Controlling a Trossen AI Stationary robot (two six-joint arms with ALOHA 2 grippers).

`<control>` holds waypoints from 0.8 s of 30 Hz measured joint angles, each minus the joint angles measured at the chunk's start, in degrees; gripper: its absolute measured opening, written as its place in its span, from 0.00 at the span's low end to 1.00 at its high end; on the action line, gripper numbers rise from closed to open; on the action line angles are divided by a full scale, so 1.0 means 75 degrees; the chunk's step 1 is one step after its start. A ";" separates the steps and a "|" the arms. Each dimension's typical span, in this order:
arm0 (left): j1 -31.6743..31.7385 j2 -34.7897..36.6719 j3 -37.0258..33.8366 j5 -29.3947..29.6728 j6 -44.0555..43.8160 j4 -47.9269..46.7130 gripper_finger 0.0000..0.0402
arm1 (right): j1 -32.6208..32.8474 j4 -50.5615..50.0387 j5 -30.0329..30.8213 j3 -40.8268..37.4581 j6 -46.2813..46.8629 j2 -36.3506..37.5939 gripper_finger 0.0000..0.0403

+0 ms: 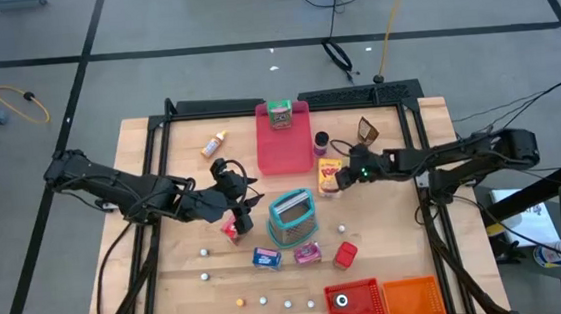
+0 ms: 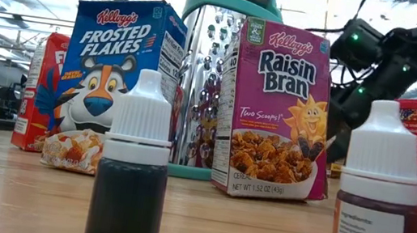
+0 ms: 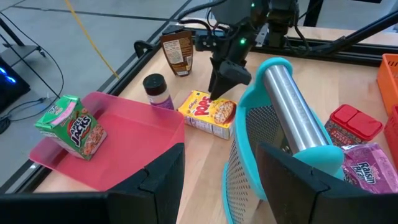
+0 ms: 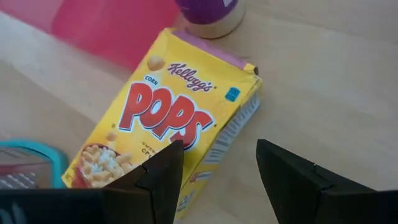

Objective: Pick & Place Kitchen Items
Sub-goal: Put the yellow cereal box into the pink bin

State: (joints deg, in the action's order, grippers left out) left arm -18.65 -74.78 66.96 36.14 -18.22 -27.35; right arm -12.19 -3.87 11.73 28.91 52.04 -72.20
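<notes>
Right gripper (image 4: 214,180) hung with fingers apart, nothing held, right over the yellow Corn Pops box (image 4: 171,124) lying flat beside the pink tray (image 4: 112,25). Probably mid-approach; next: drop, straddle, squeeze. Farther off, left gripper (image 3: 217,180), also apart, by the teal grater (image 3: 280,118).
</notes>
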 joint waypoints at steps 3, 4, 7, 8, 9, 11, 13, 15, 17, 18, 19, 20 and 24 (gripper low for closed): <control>0.0000 0.0000 0.0000 0.0000 0.0000 -0.0003 0.50 | -0.0213 0.1160 -0.0378 -0.0388 0.0177 -0.0012 0.48; 0.0000 0.0000 0.0000 0.0000 0.0000 -0.0003 0.50 | -0.0284 0.1593 -0.0575 -0.0517 0.0230 -0.0015 0.48; 0.0001 -0.0039 -0.0001 0.0000 0.0000 0.0007 0.50 | -0.0469 0.2541 -0.0991 -0.0704 0.0368 -0.0013 0.48; 0.0000 -0.0064 0.0000 -0.0001 0.0000 0.0006 0.50 | -0.0497 0.2634 -0.0994 -0.0737 0.0378 -0.0009 0.48; 0.0000 -0.0077 -0.0004 -0.0003 0.0000 -0.0006 0.50 | -0.0516 0.2621 -0.0984 -0.0763 0.0411 -0.0009 0.48; 0.0002 -0.0084 -0.0009 -0.0002 0.0000 -0.0004 0.50 | -0.0518 0.2522 -0.0976 -0.0823 0.0515 -0.0016 0.48; 0.0003 -0.0126 -0.0009 0.0012 0.0003 0.0020 0.50 | -0.0518 0.2455 -0.0973 -0.0900 0.0566 -0.0018 0.48; 0.0003 -0.0160 -0.0009 -0.0003 0.0015 -0.0006 0.50 | -0.0518 0.2519 -0.0959 -0.1036 0.0606 -0.0018 0.48; 0.0003 -0.0149 -0.0009 0.0000 0.0015 0.0004 0.50 | -0.0529 0.2758 -0.0944 -0.1117 0.0726 -0.0018 0.48; 0.0003 -0.0140 -0.0009 0.0004 0.0016 0.0006 0.50 | -0.0535 0.2830 -0.0935 -0.1149 0.0758 -0.0018 0.48; 0.0003 -0.0140 -0.0009 0.0005 0.0015 0.0005 0.50 | -0.0544 0.2889 -0.0923 -0.1167 0.0771 -0.0019 0.48; 0.0003 -0.0143 -0.0009 0.0002 0.0015 0.0004 0.50 | -0.0564 0.2969 -0.0920 -0.1170 0.0780 -0.0022 0.48; 0.0003 -0.0147 -0.0009 0.0005 0.0035 0.0010 0.50 | -0.0588 0.3263 -0.0938 -0.1167 0.0927 -0.0021 0.48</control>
State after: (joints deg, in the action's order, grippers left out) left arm -18.63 -75.88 66.89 36.18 -17.96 -27.28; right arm -16.60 20.60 4.69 20.16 58.99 -72.36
